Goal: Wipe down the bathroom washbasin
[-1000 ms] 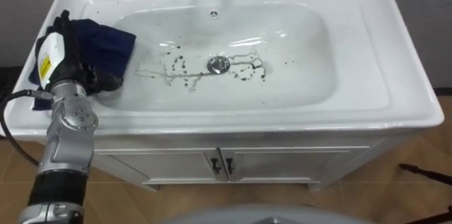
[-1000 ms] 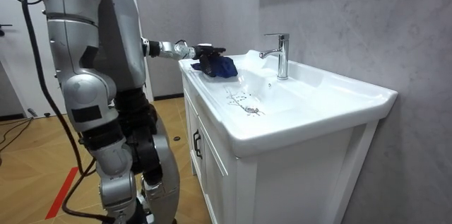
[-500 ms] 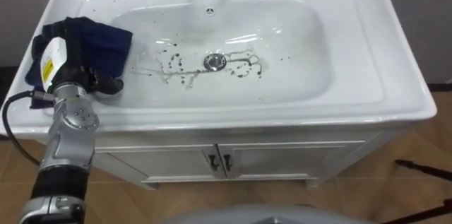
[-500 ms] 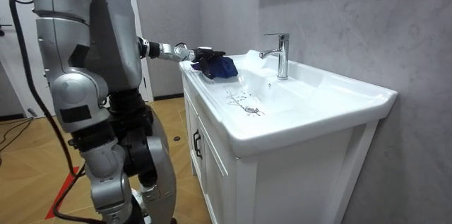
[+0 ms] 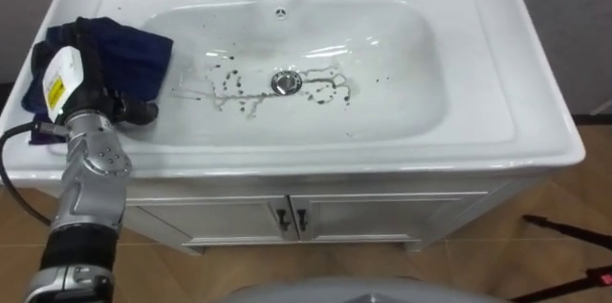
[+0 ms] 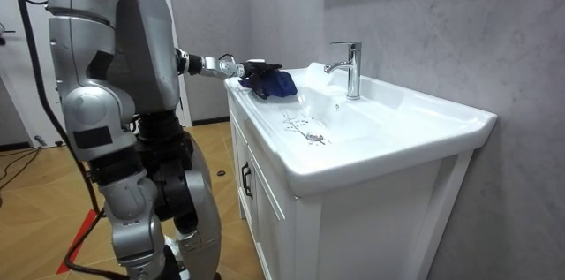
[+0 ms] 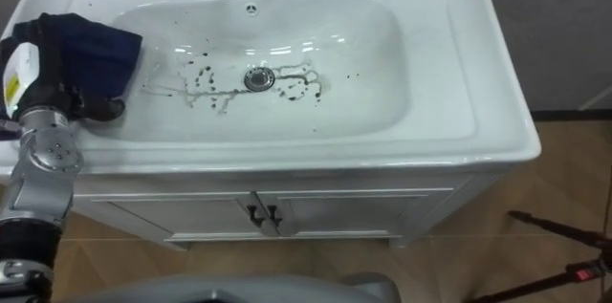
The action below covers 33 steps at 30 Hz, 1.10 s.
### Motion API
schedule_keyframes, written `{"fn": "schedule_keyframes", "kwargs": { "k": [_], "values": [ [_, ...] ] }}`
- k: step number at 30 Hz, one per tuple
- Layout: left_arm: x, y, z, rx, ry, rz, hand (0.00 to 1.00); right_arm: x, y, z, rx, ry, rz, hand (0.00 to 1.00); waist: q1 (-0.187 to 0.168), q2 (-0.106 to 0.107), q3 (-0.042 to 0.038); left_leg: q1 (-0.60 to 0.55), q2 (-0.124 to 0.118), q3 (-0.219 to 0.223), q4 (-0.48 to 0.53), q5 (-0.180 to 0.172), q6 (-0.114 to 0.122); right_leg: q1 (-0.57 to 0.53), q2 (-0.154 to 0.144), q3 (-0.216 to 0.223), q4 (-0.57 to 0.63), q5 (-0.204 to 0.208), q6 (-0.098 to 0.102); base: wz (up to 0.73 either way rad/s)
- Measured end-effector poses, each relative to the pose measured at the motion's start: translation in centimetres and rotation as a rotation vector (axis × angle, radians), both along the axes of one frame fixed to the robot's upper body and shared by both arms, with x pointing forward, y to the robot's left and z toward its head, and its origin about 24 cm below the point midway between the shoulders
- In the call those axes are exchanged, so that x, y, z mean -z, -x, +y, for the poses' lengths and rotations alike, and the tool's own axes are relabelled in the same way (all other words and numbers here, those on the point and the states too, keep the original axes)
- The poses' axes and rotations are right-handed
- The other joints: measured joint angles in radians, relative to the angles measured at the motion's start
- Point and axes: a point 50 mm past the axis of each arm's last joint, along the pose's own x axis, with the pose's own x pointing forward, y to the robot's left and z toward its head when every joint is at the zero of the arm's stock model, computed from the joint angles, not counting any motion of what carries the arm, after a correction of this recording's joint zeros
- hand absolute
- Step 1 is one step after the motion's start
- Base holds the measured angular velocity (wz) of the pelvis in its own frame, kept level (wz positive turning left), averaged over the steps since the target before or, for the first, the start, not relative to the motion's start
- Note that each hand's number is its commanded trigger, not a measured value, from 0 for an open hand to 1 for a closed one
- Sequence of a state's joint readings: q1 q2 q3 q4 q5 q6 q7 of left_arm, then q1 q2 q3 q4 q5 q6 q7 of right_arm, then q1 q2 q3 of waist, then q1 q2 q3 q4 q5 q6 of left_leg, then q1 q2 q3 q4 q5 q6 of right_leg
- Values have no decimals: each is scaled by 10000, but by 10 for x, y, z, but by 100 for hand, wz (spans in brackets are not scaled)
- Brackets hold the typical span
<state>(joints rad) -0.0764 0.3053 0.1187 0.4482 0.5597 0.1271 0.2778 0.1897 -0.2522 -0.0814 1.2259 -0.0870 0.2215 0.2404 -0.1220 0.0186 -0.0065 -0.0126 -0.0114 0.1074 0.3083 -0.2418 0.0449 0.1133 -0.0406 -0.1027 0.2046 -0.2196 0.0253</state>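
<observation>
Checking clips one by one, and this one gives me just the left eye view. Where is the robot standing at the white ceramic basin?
Observer: Upright at the long front side of the white ceramic basin on the room view's left, its left hand gripping the dark blue cloth on the rim.
Operator: My view cuts the tap off.
Observer: The chrome tap is a tall column with a lever on top, spout over the bowl.

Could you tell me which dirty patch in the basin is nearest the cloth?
The streaky patch left of the drain; its thin trail reaches toward the blue cloth, unlike the patch right of the drain.
</observation>
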Motion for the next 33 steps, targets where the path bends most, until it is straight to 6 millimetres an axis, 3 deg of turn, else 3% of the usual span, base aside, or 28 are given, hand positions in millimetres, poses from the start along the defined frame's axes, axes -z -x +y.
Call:
{"fn": "schedule_keyframes", "kwargs": {
  "k": [3, 12, 21, 22, 23, 24, 33],
  "values": [
    [7, 3, 3, -121, -148, 379, 0, 0, 1, 0, -2, 24, -21, 0, 39, 50, -32, 47, 2, 26, -23, 1, -1, 24, 5, 30, 16, 1, -2, 0],
    [23, 10, 7, -324, -302, 1070, 0, -2, 6, -2, 201, 113, 25, 0, 142, 168, 23, 341, 31, 170, -101, -6, -14, 262, 13, 126, 4, 2, -5, -5],
    [29, 15, 10, -522, -251, 1330, 0, -3, 15, -5, 379, 383, 189, 0, 185, 159, -26, 577, 29, 290, -298, 42, -84, 280, 2, 193, -28, -103, -115, -4],
    [30, 16, 11, -570, -236, 1388, 56, -4, 16, -5, 407, 418, 231, 0, 192, 152, -79, 622, 21, 302, -366, 60, -103, 285, -3, 205, -25, -124, -126, -3],
    [31, 17, 12, -628, -216, 1464, 93, -4, 17, -5, 443, 460, 301, 0, 193, 151, -96, 667, 23, 312, -396, 66, -114, 298, -1, 211, -13, -143, -139, -3],
    [32, 18, 12, -649, -216, 1483, 100, -4, 17, -5, 446, 484, 312, 0, 193, 155, -99, 685, 24, 319, -405, 69, -119, 306, -2, 211, -8, -151, -145, 0],
    [36, 26, 20, -1330, -428, 1410, 100, -4, 18, -6, 453, 711, 347, 0, 283, 197, -118, 1285, 47, 510, -802, 140, -236, 630, 53, 460, -56, -237, -227, -7]
  ]
}}
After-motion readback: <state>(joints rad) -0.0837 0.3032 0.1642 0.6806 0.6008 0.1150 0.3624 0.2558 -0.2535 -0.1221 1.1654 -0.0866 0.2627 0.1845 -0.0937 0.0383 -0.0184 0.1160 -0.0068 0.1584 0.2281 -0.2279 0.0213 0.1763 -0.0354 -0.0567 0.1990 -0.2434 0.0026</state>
